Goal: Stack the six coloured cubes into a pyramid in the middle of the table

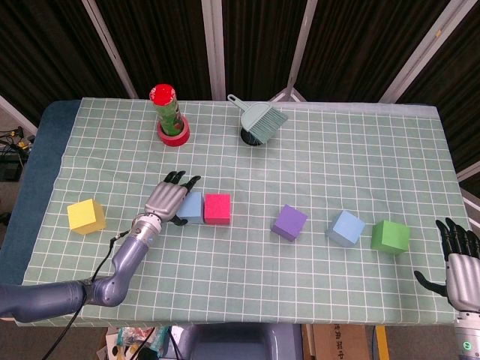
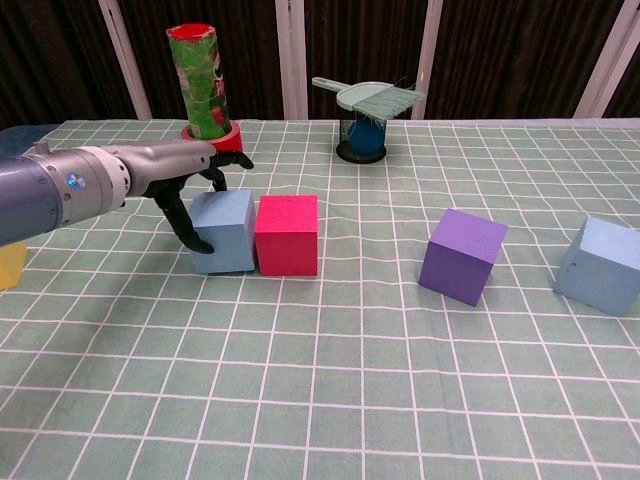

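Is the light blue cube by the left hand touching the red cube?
Touching. The chest view shows the light blue cube and the red cube side by side, faces meeting with no tablecloth visible between them.

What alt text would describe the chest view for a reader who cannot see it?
The left hand holds a light blue cube beside a red cube on a green checked tablecloth. A purple cube sits further right.

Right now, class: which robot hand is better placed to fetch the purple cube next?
Probably left: the left robot hand rests at the blue cube, nearer the purple cube; the right robot hand sits off the table's corner.
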